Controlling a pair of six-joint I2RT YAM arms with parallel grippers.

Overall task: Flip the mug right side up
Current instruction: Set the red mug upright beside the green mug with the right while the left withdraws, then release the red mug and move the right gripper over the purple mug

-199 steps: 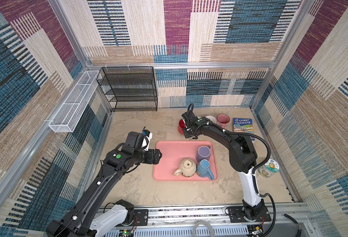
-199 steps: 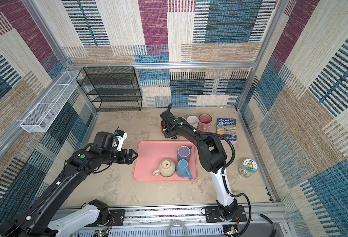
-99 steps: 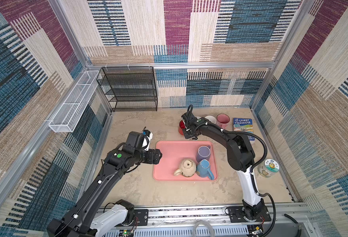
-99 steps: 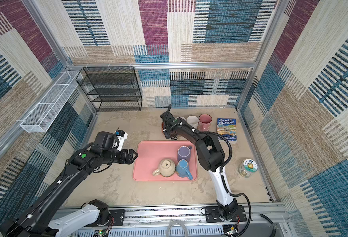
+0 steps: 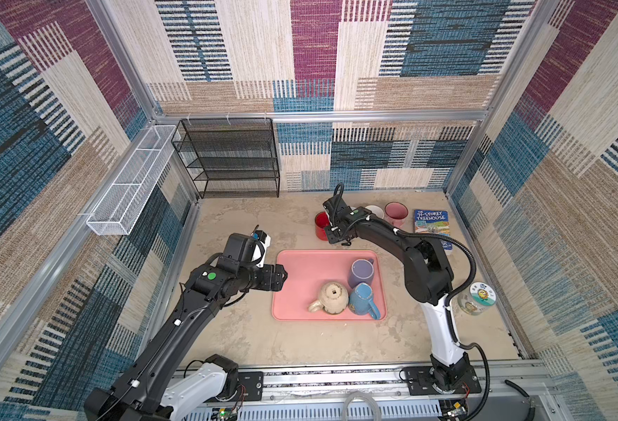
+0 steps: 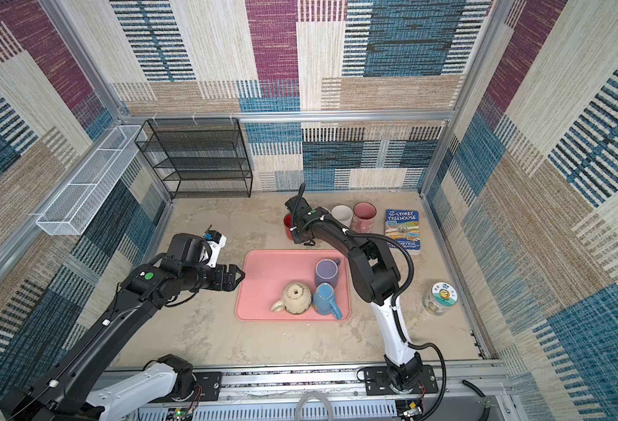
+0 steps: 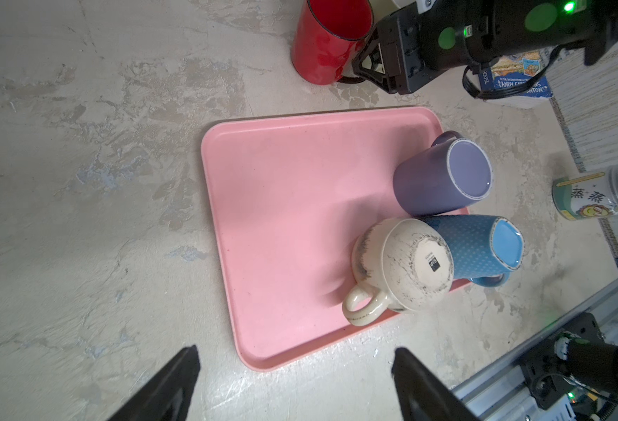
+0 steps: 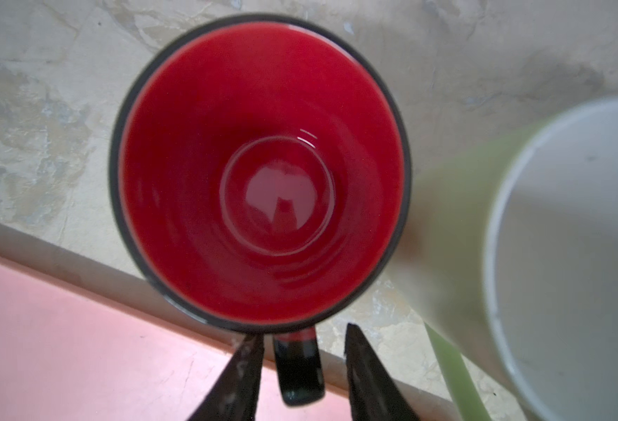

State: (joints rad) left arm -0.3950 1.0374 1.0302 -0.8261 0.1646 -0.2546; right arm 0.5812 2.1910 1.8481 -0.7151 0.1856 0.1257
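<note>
While the red mug (image 8: 260, 171) stands upright, the right fingers (image 8: 369, 382) flank its handle (image 8: 298, 368), slightly spread.

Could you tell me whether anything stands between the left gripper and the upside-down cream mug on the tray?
Nothing visible does: only bare pink tray lies between the open left gripper and the cream mug. The blue mug stands close on its far side.

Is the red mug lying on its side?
No, the red mug stands upright on the table, and the right wrist view looks straight down into its open mouth.
</note>
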